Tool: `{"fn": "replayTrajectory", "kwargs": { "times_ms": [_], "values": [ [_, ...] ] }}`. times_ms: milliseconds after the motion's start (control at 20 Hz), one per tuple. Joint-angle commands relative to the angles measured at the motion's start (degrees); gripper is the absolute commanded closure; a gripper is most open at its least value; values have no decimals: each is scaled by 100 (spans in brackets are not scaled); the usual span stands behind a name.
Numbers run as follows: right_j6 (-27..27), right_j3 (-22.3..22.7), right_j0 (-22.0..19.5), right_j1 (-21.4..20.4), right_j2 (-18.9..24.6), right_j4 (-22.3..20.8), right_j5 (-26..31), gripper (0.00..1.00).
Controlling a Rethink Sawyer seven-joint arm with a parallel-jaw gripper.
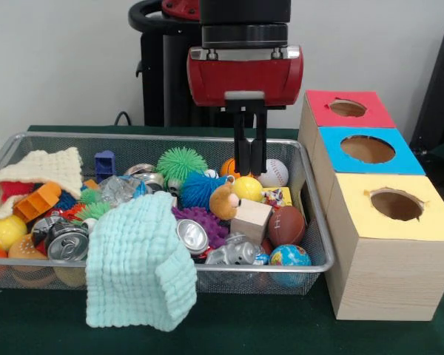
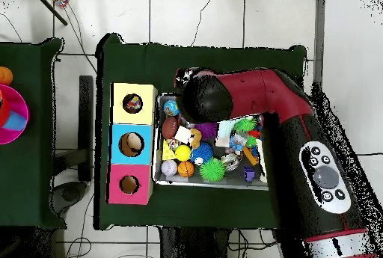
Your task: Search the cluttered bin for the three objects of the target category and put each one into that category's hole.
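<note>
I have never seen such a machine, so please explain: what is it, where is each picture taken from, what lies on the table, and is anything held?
The machine is a robot arm, red and black, with a gripper at its end. One picture looks across the table at the robot; the other looks straight down from above, where the arm covers part of the scene. On the green table stands a wire bin full of balls, crushed cans, cloths and toys. Beside it are three boxes with round holes: red, blue and yellow. The gripper hangs over the balls in the bin. Its fingers are close together, and nothing is seen between them.
</note>
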Motion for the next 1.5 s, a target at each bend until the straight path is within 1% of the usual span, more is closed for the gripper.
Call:
{"fn": "replayTrajectory", "kwargs": {
  "times_ms": [50,100,200,400,550,700,850,1100,1250,1500],
  "values": [
    [-175,-210,368,-17,-214,-45,602,100],
    [86,-209,456,62,-262,4,493,100],
    [414,-280,722,112,-485,-59,547,100],
    [623,-184,971,102,-766,-40,462,100],
    [542,26,952,-19,-856,86,358,100],
    [427,113,914,-25,-904,88,254,100],
    [345,55,867,85,-911,83,158,100],
    [105,-91,890,59,-1057,-157,225,100],
    [-9,-191,853,128,-1067,-145,223,100],
    [152,-153,916,251,-1178,-154,1,100]
  ]
}}
